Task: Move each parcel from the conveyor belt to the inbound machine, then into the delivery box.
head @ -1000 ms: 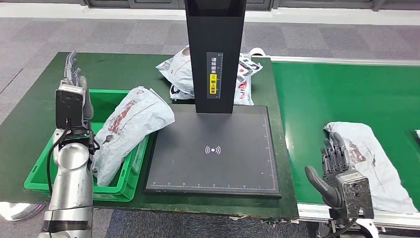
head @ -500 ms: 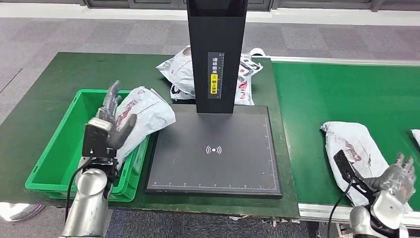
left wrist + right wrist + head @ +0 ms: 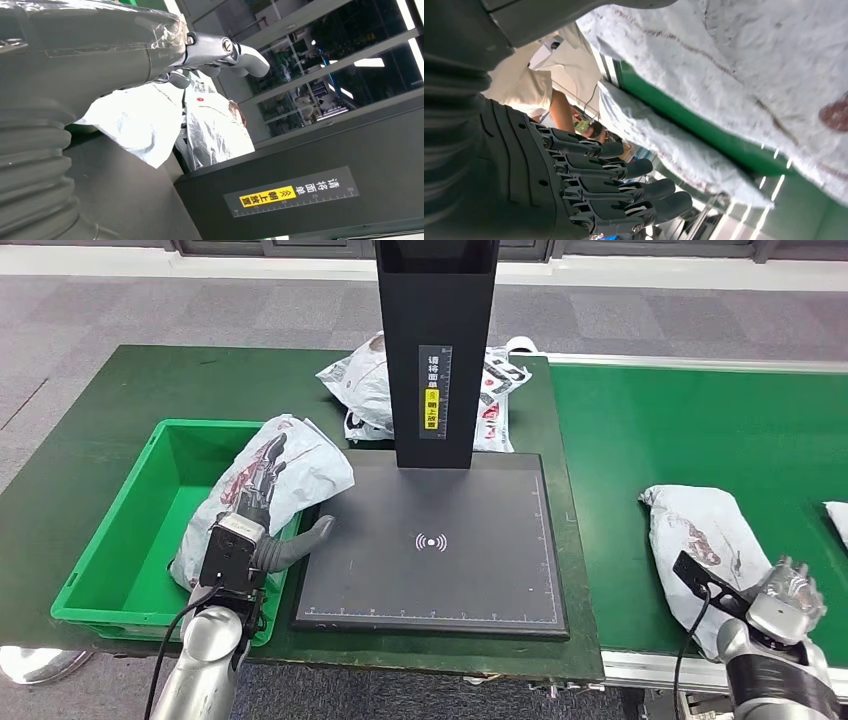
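Left fingers (image 3: 262,472) above binned parcel (image 3: 300,468), right fingers (image 3: 624,192) beside belt parcel (image 3: 705,530)

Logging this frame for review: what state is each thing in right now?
Left hand: fingers spread above the crate parcel.
Right hand: open, beside the belt parcel.
Crate parcel: leaning over the crate rim.
Belt parcel: flat on conveyor.
Scanner plate: bare.
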Robot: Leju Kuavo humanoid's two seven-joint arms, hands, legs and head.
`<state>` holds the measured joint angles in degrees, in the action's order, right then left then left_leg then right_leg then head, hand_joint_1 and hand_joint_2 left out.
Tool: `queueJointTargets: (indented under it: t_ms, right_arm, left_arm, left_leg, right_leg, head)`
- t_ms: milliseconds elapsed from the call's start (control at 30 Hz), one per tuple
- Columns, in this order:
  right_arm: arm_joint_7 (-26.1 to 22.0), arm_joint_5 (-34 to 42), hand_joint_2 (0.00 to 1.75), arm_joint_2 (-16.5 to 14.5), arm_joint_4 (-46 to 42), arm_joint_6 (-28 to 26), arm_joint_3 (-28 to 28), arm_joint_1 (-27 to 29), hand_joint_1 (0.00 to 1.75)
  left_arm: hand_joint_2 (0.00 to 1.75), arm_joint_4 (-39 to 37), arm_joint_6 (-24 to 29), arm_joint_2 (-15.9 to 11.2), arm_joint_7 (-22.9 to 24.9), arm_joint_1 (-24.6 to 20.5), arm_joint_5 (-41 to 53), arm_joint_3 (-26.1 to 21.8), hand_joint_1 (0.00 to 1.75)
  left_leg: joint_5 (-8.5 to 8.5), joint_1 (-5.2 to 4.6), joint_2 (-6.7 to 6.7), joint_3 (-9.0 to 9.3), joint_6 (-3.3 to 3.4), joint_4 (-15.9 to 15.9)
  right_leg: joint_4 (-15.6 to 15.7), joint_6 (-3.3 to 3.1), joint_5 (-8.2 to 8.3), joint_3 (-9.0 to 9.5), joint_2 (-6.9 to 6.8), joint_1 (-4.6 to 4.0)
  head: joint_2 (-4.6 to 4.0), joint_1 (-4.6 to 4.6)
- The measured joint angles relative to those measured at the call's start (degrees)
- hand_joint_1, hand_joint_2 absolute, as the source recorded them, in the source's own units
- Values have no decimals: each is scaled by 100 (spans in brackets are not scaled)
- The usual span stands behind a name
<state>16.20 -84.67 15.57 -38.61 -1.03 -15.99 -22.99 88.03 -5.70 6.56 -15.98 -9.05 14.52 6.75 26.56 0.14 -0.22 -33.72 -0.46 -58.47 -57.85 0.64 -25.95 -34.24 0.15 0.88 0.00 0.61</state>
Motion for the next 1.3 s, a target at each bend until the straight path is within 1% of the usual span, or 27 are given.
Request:
queueJointTargets:
  t_ms: [67, 133, 167, 267, 333, 400, 500, 567, 833, 933, 1033, 1133, 1200, 1300]
  right_arm:
    - [-93, 44, 175, 13, 187, 102, 30, -79, 0]
    - [-453, 208, 175, 43, 355, 400, 58, -125, 0]
    - [-780, 352, 175, 70, 431, 628, 85, -131, 0]
    - [-1981, 911, 175, 181, 546, 1318, 251, -29, 3]
    - [-2568, 1231, 175, 268, 550, 1614, 432, 78, 90]
    - [-2915, 1456, 175, 367, 535, 1814, 664, 143, 175]
    - [-3224, 1728, 175, 501, 457, 2023, 1012, 182, 175]
    - [-3349, 1860, 175, 554, 412, 2104, 1156, 184, 175]
    - [-3387, 1913, 175, 575, 390, 2136, 1213, 184, 175]
    - [-3455, 2085, 175, 667, 269, 2209, 1513, 194, 175]
    - [-3521, 2419, 175, 796, 149, 2271, 1940, 173, 175]
    - [-3538, 2749, 175, 817, 144, 2076, 2169, 126, 175]
    - [-3637, 3142, 175, 742, 132, 1897, 2203, 124, 175]
    - [-3753, 4190, 175, 497, -33, 1886, 2116, 127, 175]
  left_arm:
    - [175, -12, -1, 0, -1, 2, -10, 0, 0]
    - [175, -39, -13, 0, -10, -7, -27, 0, 0]
    - [175, -64, -30, -1, -20, -19, -38, -1, 0]
    - [175, -154, -81, -7, -75, -61, -60, -3, 0]
    - [175, -202, -99, -18, -122, -73, -67, -11, 0]
    - [175, -235, -102, -32, -174, -71, -85, -24, 0]
    - [175, -251, -61, -40, -238, -57, -148, -72, 0]
    - [175, -254, -29, -43, -251, -45, -179, -105, 0]
    - [175, -255, -14, -44, -256, -38, -187, -120, 0]
    - [175, -256, 3, -55, -268, 0, -219, -184, 0]
    - [175, -246, 19, -79, -281, 67, -239, -247, 0]
    - [175, -232, 87, -87, -286, 111, -250, -264, 0]
    - [175, -197, 173, -87, -288, 159, -256, -273, 0]
    - [175, -87, 337, -83, -292, 298, -233, -295, 0]
  left_leg:
    - [0, 0, -3, 0, 0, 0]
    - [0, 0, -4, 0, 0, -1]
    - [0, 0, -4, 0, 0, -1]
    - [2, 0, -6, 0, 2, -2]
    - [5, 1, -3, 3, 1, -2]
    - [8, 3, 6, 9, -1, -2]
    - [11, 4, 17, 21, -3, -2]
    - [13, 3, 24, 27, -6, -2]
    - [14, 3, 26, 30, -8, -2]
    - [14, 4, 32, 49, -9, -2]
    - [14, 5, 31, 62, -10, -1]
    - [13, 7, 23, 56, -10, 0]
    - [14, 9, 23, 36, -11, 1]
    - [15, 10, 26, 18, -15, 3]
  right_leg:
    - [0, 0, 0, 1, -2, 1]
    - [0, 0, 0, 1, -3, 1]
    - [0, 0, 0, 1, -3, 1]
    - [1, 1, 0, 2, -3, 0]
    - [1, 1, -1, 3, 0, -1]
    - [2, 0, -1, 7, 7, -4]
    - [2, 0, -2, 15, 15, -7]
    - [2, 0, -1, 19, 21, -9]
    - [3, 0, -1, 21, 24, -9]
    - [3, -1, -1, 40, 28, -17]
    - [3, -4, -1, 55, 26, -23]
    - [3, -6, -3, 58, 19, -23]
    - [2, -7, -4, 56, 18, -22]
    - [1, -8, -4, 45, 22, -20]
  head:
    - [0, 0]
    - [0, 0]
    - [0, 0]
    - [0, 0]
    - [0, -1]
    - [0, -1]
    - [0, 0]
    - [0, 0]
    - [0, 0]
    - [0, 0]
    - [0, 0]
    - [0, 0]
    - [0, 0]
    - [0, 0]
